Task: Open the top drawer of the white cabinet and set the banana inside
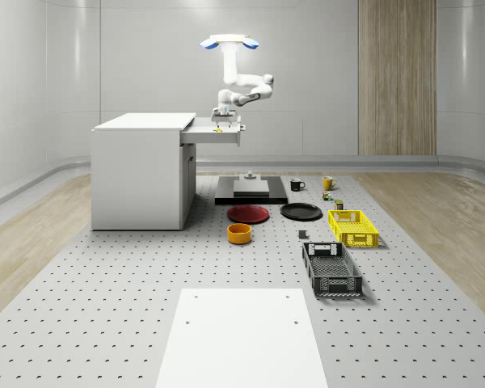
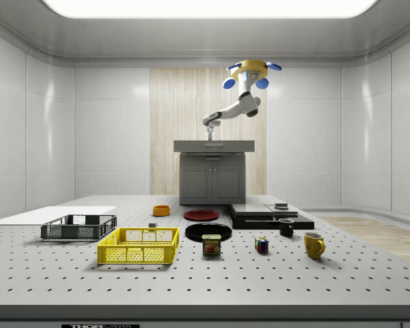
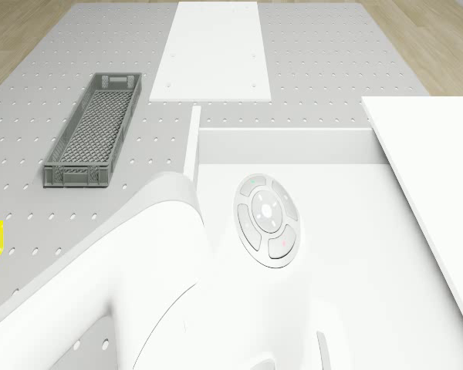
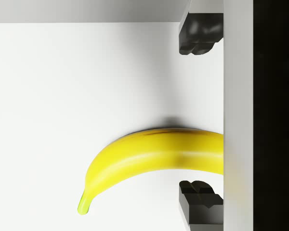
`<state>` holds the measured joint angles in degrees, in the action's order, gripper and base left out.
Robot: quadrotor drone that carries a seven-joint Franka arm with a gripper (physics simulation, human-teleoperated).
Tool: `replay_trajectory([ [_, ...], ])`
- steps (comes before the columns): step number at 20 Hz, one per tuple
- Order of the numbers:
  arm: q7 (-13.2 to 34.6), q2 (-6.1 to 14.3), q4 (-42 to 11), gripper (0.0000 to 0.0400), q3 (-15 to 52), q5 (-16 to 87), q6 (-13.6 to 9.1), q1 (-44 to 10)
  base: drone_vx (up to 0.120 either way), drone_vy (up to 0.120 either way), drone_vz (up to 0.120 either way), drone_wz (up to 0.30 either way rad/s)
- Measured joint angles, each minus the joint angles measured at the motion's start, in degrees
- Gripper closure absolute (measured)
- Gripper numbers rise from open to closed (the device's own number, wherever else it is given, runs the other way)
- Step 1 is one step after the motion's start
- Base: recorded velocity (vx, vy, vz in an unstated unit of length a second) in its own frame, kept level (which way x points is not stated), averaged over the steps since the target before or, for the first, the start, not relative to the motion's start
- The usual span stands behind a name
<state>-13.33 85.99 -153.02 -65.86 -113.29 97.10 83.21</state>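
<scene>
- The top drawer (image 1: pixel 214 135) of the white cabinet (image 1: pixel 141 174) is seen pulled out, and the drone (image 1: pixel 229 43) hovers above and just behind it, with the arm bent down so that the end effector (image 1: pixel 221 121) hangs just above the drawer.
- In the wrist view, the end effector (image 4: pixel 201 115) is spread wide: one fingertip (image 4: pixel 200 32) is well clear of the banana (image 4: pixel 149 161), the other (image 4: pixel 201 202) just beside it, and neither pad is seen touching the fruit.
- The banana is judged to be lying free on the white drawer floor, with its far end hidden by the body of the end effector.
- The placing is therefore judged to be done; what is left is a clean withdrawal.
- The end effector should be lifted straight up with the fingers kept apart, so that the nearer pad is not dragged across the banana.
- Sideways drift of the drone should be avoided until the fingers are above the drawer rim, since the drawer walls stand around them.
- The banana is bright yellow and smoothly curved, with a greenish stem tip and a faint brown line along its upper ridge.
- A soft shadow is cast beneath it, which suggests that it rests flat on its side.
</scene>
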Motion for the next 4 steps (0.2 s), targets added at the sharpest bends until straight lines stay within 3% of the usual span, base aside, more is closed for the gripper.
replay_trajectory([
  [4,-0.09,0.02,-0.69,0.0004,-1.46,1.24,-0.88,-0.42,0.000,0.000,0.000,0.000],
])
